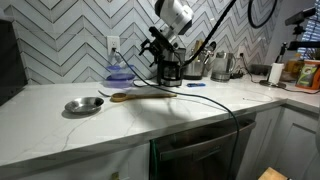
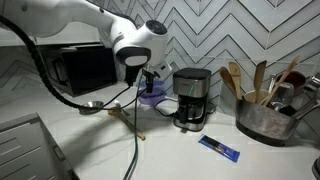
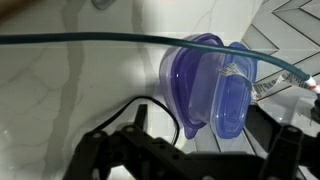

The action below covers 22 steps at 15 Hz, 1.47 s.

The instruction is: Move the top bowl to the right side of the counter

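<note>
Two stacked plastic bowls stand near the back wall beside the coffee maker, in both exterior views [image 1: 120, 73] [image 2: 152, 96]. In the wrist view the top bowl [image 3: 232, 100], pale lavender-blue, sits on a darker blue-purple bowl [image 3: 180, 80]. My gripper [image 1: 155, 50] [image 2: 150, 72] hangs just above the stack, not touching it. Its dark fingers [image 3: 190, 160] are spread wide and hold nothing. The white marble-look counter [image 1: 150, 120] [image 2: 180, 155] runs under everything.
A black coffee maker [image 1: 170, 70] [image 2: 190, 98] stands right beside the bowls. A shiny metal bowl [image 1: 83, 105] [image 2: 92, 105] and a wooden spoon [image 1: 128, 96] lie nearby. A blue packet [image 2: 218, 148] lies in front. A utensil pot [image 2: 265, 115] and a cable [image 1: 215, 105] are also there.
</note>
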{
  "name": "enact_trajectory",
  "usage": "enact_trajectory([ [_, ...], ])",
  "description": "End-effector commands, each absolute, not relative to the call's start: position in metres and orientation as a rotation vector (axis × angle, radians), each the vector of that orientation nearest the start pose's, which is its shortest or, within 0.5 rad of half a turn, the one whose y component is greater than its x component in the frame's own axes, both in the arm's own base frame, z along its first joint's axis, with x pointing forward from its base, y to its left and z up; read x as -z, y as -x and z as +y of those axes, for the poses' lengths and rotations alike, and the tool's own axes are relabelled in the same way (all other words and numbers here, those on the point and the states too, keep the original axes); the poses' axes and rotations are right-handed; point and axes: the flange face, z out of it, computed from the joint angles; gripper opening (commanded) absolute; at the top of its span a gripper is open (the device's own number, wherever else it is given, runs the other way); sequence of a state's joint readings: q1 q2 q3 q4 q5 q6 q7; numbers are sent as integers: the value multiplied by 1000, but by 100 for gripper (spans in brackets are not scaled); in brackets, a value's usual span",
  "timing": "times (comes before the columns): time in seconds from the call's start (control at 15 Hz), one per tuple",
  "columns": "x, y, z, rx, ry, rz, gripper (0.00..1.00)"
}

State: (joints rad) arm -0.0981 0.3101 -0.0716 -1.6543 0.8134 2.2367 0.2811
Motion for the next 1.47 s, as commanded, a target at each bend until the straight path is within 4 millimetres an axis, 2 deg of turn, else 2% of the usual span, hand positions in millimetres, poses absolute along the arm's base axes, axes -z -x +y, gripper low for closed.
enact_trajectory([
  [0.0,-445,-700,-68,324,2154,1044,100],
  [0.27,-428,-725,-47,371,2100,1040,100],
  [0.53,-421,-741,-38,411,2084,1044,97],
  [0.67,-419,-746,-40,426,2079,1048,84],
  [0.8,-418,-749,-43,439,2073,1050,62],
  [1.0,-417,-753,-48,450,2073,1045,38],
  [1.27,-413,-756,-55,463,2072,1037,26],
  [1.33,-412,-757,-57,465,2072,1037,25],
  [1.4,-411,-757,-58,464,2069,1036,29],
])
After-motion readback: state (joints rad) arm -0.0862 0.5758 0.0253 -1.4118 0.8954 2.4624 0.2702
